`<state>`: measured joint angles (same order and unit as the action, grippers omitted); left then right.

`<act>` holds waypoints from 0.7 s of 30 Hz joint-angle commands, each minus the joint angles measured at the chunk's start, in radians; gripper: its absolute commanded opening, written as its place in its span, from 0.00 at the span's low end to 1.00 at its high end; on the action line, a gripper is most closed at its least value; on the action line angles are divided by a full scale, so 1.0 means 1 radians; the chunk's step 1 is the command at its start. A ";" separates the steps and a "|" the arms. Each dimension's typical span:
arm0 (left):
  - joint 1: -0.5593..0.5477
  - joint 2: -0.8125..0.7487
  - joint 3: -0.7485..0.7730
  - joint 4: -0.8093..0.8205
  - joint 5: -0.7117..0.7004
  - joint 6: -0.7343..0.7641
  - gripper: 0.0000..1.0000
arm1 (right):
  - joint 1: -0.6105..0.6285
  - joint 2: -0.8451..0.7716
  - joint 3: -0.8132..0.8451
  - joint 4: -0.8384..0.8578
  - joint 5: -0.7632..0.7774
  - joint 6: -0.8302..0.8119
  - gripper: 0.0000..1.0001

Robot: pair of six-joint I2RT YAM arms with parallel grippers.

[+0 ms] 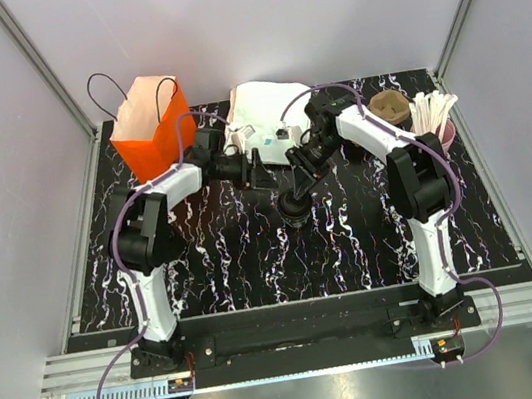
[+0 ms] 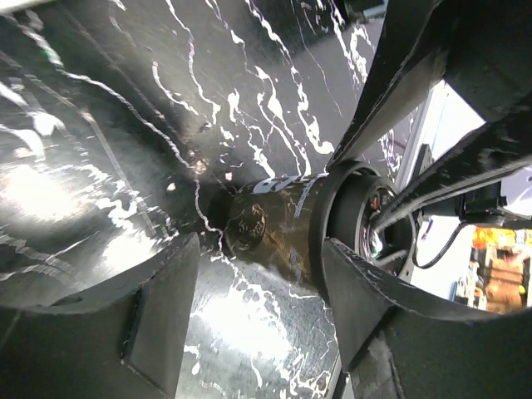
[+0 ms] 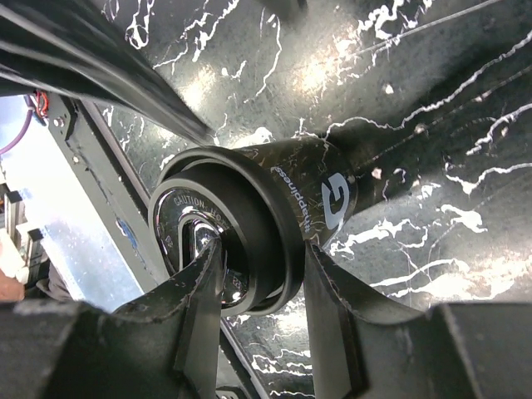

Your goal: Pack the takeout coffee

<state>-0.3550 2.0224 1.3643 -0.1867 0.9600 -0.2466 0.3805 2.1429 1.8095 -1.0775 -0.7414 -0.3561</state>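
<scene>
The takeout coffee (image 1: 293, 207) is a black cup with a black lid, held over the middle of the marbled table (image 1: 216, 268). My right gripper (image 1: 299, 192) is shut on it. In the right wrist view one finger presses the glossy lid top and the other the cup wall (image 3: 312, 191) under the lid rim, with the right gripper (image 3: 262, 266) clamped across the lid edge. My left gripper (image 1: 260, 174) stands open just left of the cup. In the left wrist view the cup (image 2: 278, 226) lies beyond the left gripper (image 2: 262, 287), untouched by its fingers.
An orange paper bag (image 1: 148, 127) stands open at the back left. A white bag (image 1: 268, 113) lies at the back centre. A brown cardboard tray (image 1: 391, 107) and a pink cup of white sticks (image 1: 436, 122) sit at the back right.
</scene>
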 commanded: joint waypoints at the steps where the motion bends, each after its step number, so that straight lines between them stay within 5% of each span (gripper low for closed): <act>1: 0.042 -0.117 0.001 0.024 -0.015 0.012 0.67 | 0.003 -0.023 -0.073 0.114 0.188 -0.024 0.13; 8: 0.054 -0.181 -0.010 0.041 0.003 0.012 0.71 | 0.000 -0.052 -0.127 0.166 0.208 -0.003 0.12; 21: 0.028 -0.197 -0.203 0.038 0.036 0.044 0.61 | -0.014 -0.055 -0.145 0.252 0.224 0.095 0.11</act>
<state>-0.3264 1.8408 1.1904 -0.1883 0.9615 -0.2195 0.3767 2.0747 1.7046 -0.9455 -0.7158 -0.2497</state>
